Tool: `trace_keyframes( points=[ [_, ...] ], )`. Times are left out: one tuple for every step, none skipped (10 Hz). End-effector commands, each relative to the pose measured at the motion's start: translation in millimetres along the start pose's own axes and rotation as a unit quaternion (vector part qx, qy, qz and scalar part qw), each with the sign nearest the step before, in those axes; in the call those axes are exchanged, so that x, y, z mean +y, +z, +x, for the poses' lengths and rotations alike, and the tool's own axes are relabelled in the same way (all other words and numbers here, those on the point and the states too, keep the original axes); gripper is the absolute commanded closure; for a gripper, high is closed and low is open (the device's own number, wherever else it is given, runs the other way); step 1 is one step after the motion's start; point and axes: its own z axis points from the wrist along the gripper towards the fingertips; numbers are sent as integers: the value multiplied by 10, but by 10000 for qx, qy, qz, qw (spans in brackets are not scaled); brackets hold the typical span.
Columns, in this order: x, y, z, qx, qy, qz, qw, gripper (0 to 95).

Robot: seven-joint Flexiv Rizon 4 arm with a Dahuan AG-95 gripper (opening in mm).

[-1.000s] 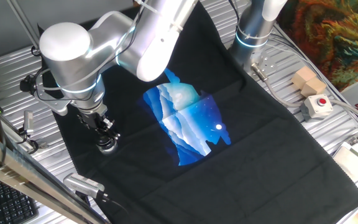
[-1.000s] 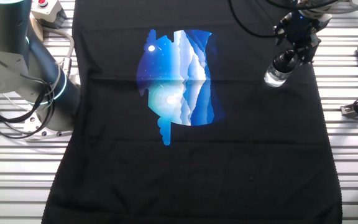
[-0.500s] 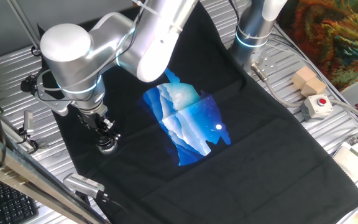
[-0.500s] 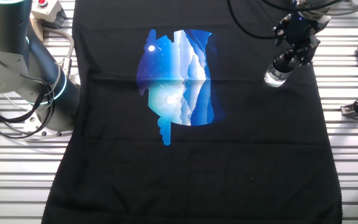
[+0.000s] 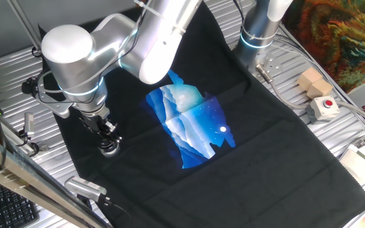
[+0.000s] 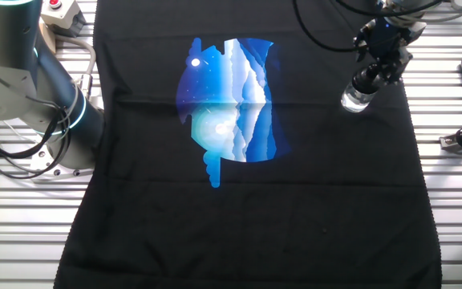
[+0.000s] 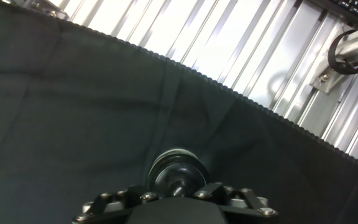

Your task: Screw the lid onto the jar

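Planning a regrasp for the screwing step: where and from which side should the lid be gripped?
Grip the lid by its round rim, coming straight down from above: it sits upright atop the jar, so fingers on opposite rim sides can turn it.

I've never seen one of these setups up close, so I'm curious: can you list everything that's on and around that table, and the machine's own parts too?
jar: one, clear silvery glass, standing on the black cloth near its edge, under the claw.
lid: one, dark, round, on top of the jar.
black cloth: one, spread over the table, with a blue and white picture in the middle.
red-buttoned box: one, pale grey, on the metal table beside the cloth.
wooden blocks: two, light tan, next to that box.
keyboard: one, black, at the table's edge.
metal table: one, silver, ribbed.
arm: one, white and silver, reaching over the cloth.
claw: one, black, closed on the lid.
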Motion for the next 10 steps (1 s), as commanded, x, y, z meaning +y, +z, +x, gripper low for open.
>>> trace_keyframes(
  points=[
    [0,5,3,-4,-2,-3,10000,380],
    [-1,12,4,-2,-4,-3,10000,380],
    [-1,23,5,-2,-6,-2,10000,380],
    [-1,31,6,-2,-7,-2,10000,380],
    [-1,31,6,-1,-5,-9,10000,380],
    [-1,30,3,-4,12,-15,10000,380],
    [-1,29,2,-1,17,-16,10000,380],
    [0,28,0,17,35,-27,10000,380],
    [0,24,-5,35,45,-30,10000,380],
    [0,24,-6,38,53,-29,10000,380]
  ],
)
